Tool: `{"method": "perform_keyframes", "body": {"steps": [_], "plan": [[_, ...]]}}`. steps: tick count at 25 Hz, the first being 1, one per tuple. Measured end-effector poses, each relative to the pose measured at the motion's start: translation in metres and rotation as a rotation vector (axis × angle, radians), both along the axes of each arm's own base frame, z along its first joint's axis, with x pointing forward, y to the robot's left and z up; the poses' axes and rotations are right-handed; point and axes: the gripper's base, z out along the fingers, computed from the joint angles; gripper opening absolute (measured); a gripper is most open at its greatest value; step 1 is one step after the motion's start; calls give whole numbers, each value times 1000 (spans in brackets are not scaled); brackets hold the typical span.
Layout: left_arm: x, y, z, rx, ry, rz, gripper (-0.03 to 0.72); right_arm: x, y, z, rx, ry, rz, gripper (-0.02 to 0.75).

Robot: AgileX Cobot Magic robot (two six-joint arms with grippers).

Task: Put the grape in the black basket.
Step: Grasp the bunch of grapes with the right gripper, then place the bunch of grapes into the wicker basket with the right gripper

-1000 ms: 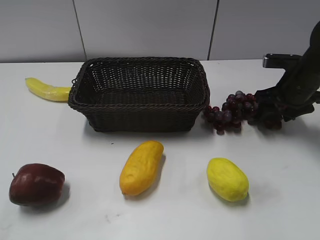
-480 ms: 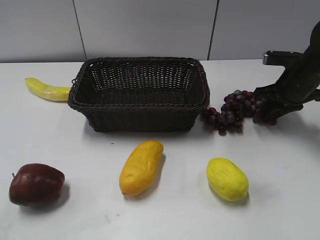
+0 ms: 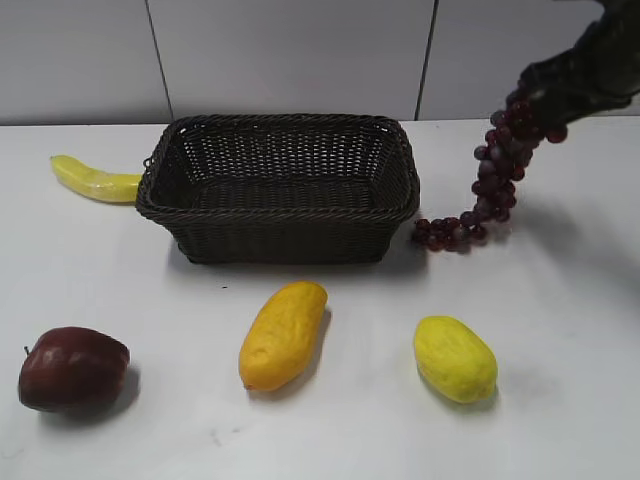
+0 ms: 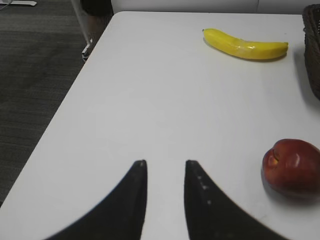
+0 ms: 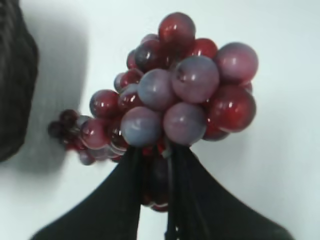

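The grape [image 3: 495, 175] is a long bunch of dark red and greyish balls. It hangs from my right gripper [image 3: 545, 95] at the upper right, and its lower end still trails on the table beside the basket's right end. In the right wrist view the gripper [image 5: 157, 155] is shut on the bunch [image 5: 185, 95]. The black basket [image 3: 280, 235] is a deep woven wicker box at mid table, to the left of the bunch, and looks empty. My left gripper [image 4: 164, 164] is open and empty over bare table near the left edge.
A banana [image 3: 95, 180] lies left of the basket. A dark red apple [image 3: 72, 368] sits front left, also in the left wrist view [image 4: 292, 165]. An orange-yellow fruit [image 3: 283, 334] and a yellow fruit [image 3: 455, 357] lie in front of the basket.
My right gripper has risen from the table with the grape bunch in it. The bunch now hangs stretched out, with only its lower end on the table.
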Motion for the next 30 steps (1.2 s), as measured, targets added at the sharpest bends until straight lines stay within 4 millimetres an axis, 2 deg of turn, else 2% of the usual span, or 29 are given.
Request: {"method": "perform_keyframes", "body": {"steps": [7,10,13,15,17,20,23,28,30], "plan": [[0,0,0,0,0,0,228,-1,55,80,44,-172,148,119],[0,0,0,0,0,0,228,-11,88,113,78,-270,232,118],[0,0,0,0,0,0,228,-24,118,133,116,-324,313,114],[0,0,0,0,0,0,228,-29,136,134,138,-329,354,114],[0,0,0,0,0,0,228,-31,152,127,146,-310,389,114],[0,0,0,0,0,0,228,-23,171,101,132,-249,416,113],[0,0,0,0,0,0,228,-9,188,60,102,-160,432,113],[0,0,0,0,0,0,228,14,203,-14,48,-13,430,113],[0,0,0,0,0,0,228,19,207,-42,28,51,429,174]]}}
